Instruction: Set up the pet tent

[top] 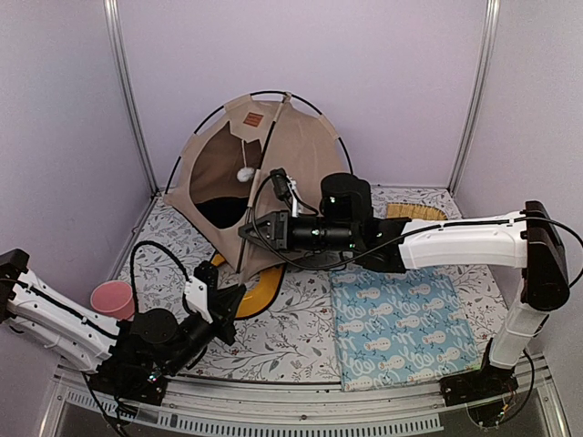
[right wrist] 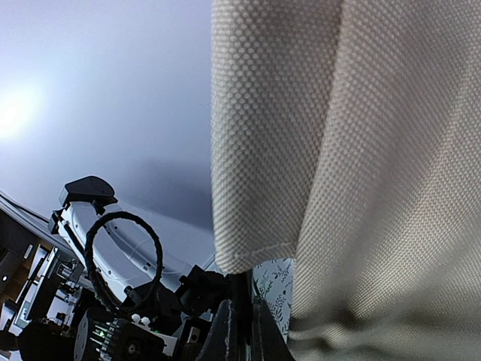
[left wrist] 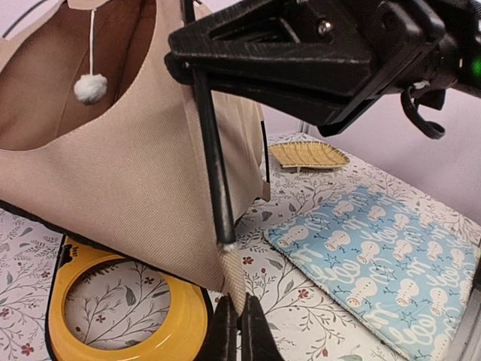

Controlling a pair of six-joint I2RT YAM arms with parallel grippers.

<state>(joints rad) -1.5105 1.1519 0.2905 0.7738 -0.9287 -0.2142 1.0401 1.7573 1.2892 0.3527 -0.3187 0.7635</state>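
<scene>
The pet tent (top: pixel 291 155) stands domed at eleven o'clock on the bench (top: pixel 301 319). The right fingers (left wrist: pixel 263 45) clamp its black pole (left wrist: pixel 214 173) and the left fingers (left wrist: pixel 224 331) pinch the corner tab (left wrist: pixel 233 274). Seating that pole end looks like the last step.

The tent (top: pixel 301 155) stands upright at the back left of the table (top: pixel 291 323), with its opening facing front-left. It is beige fabric with thin black poles (top: pixel 321 114) arching and crossing over its peak. There is a small brown label (top: pixel 252 119) near the top, a white pom-pom (top: pixel 245 174) dangling in the opening and dark lining (top: pixel 221 212) inside. One pole (left wrist: pixel 214 165) runs down the front edge into a beige strap (left wrist: pixel 231 271).
</scene>
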